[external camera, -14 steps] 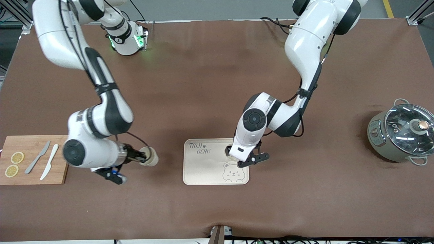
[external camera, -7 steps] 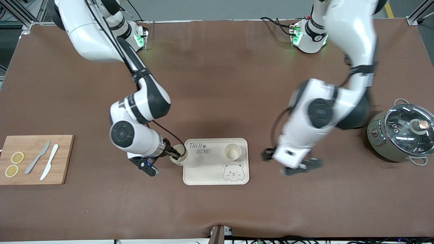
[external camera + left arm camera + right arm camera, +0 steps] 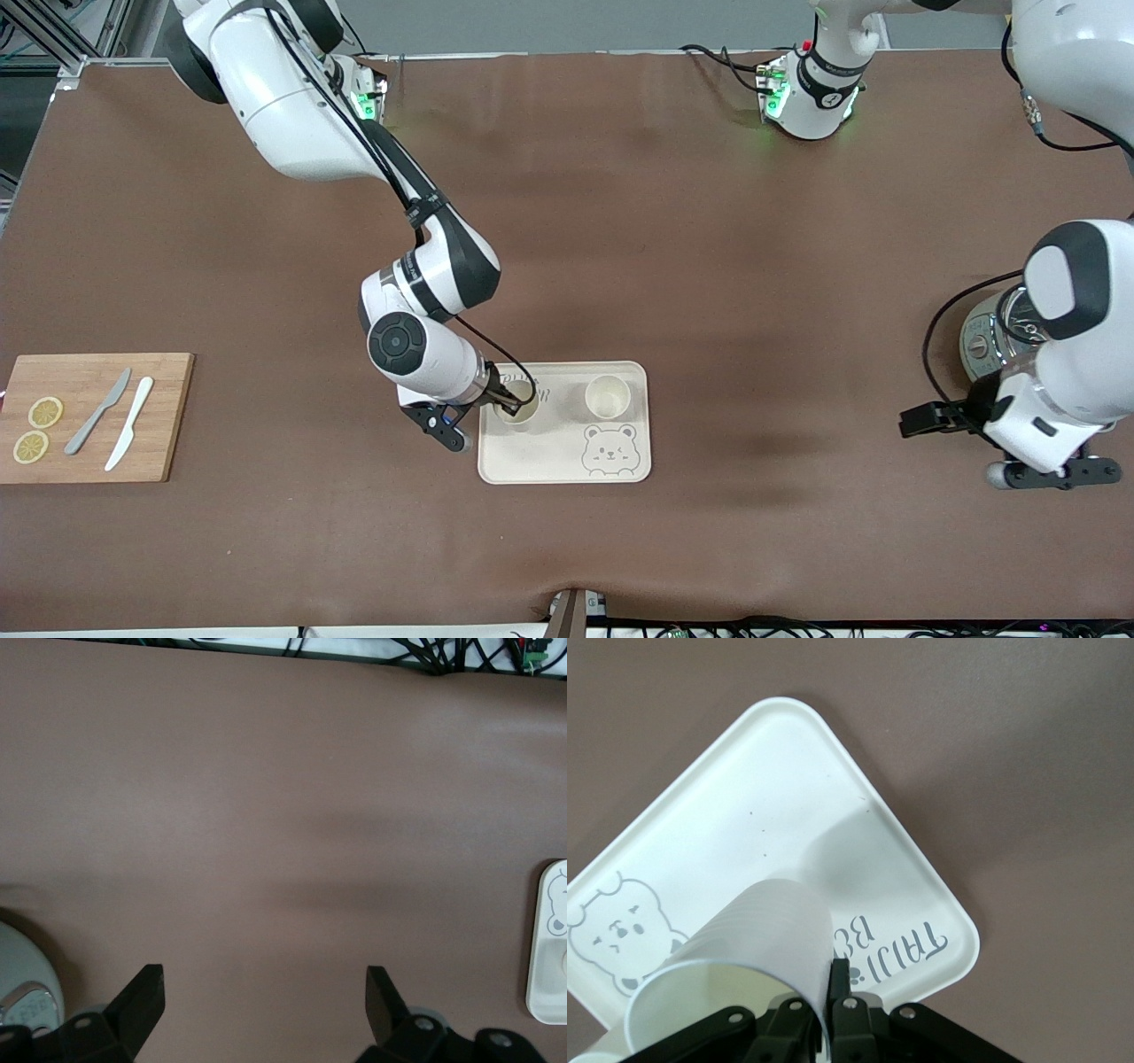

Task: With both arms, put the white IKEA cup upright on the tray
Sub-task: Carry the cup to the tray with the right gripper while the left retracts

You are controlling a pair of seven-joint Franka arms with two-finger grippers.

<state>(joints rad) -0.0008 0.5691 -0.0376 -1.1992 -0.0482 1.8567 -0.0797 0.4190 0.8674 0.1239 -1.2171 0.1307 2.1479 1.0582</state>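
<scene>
The cream tray (image 3: 564, 452) with the bear drawing lies near the table's middle. A white cup (image 3: 608, 396) stands upright on it, at the corner toward the left arm's end. My right gripper (image 3: 511, 404) is shut on the rim of a second white cup (image 3: 519, 409), mouth up, over the tray's lettered corner. In the right wrist view one finger (image 3: 840, 979) presses the cup (image 3: 744, 943) wall from outside, above the tray (image 3: 788, 788). I cannot tell whether its base touches the tray. My left gripper (image 3: 997, 447) hangs open over bare table beside the pot, its fingers (image 3: 146, 992) wide apart.
A wooden cutting board (image 3: 89, 452) with two knives and two lemon slices lies at the right arm's end. A grey pot (image 3: 983, 341) with a glass lid stands at the left arm's end, partly hidden by the left arm. The tray's edge (image 3: 545, 992) shows in the left wrist view.
My right arm carried its cup from beside the cutting board to over the tray. My left arm swung away from the tray to the pot, leaving a cup standing on the tray.
</scene>
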